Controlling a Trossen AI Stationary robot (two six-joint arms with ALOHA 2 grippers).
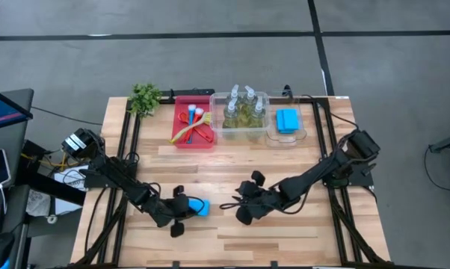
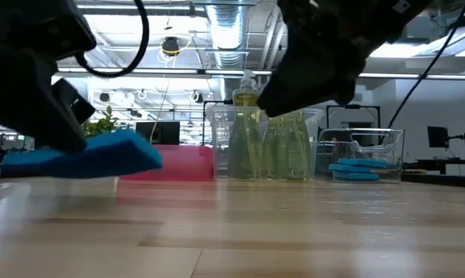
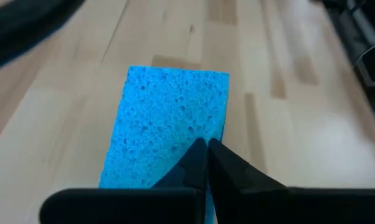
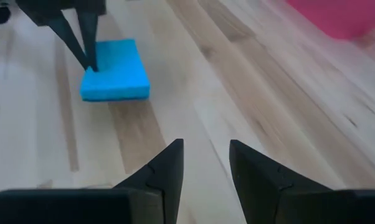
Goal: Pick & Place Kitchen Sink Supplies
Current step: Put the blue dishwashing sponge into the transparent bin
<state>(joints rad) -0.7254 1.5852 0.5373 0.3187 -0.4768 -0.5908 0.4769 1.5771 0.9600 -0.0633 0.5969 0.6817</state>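
Note:
My left gripper (image 1: pixel 183 215) is shut on a bright blue sponge (image 1: pixel 200 207) over the near left of the table; the sponge also shows in the low view (image 2: pixel 86 161) and the right wrist view (image 4: pixel 113 78). My right gripper (image 1: pixel 247 203) hovers open over bare wood near the table's middle, to the right of the sponge, its fingers (image 4: pixel 206 158) apart and holding nothing. At the far edge, several clear bottles of yellow-green liquid (image 1: pixel 244 110) stand in a clear bin, more blue sponges (image 1: pixel 287 120) lie stacked in a second bin, and red, blue and yellow brushes (image 1: pixel 191 123) lie in a red tray. My left gripper pinches the sponge at one short end (image 3: pixel 194 140), near a corner, between its two fingers (image 3: pixel 228 168). The fingers come slanting down from above and from the table's left. The sponge sits roughly level and lifted just clear of the table in the low view.
A small green plant (image 1: pixel 144 97) stands at the far left corner beside the red tray (image 1: pixel 179 138). The two clear bins (image 1: pixel 219 128) (image 1: pixel 303 134) sit right of it. Black rails run along both table sides. Bare wood lies between the grippers and the far row.

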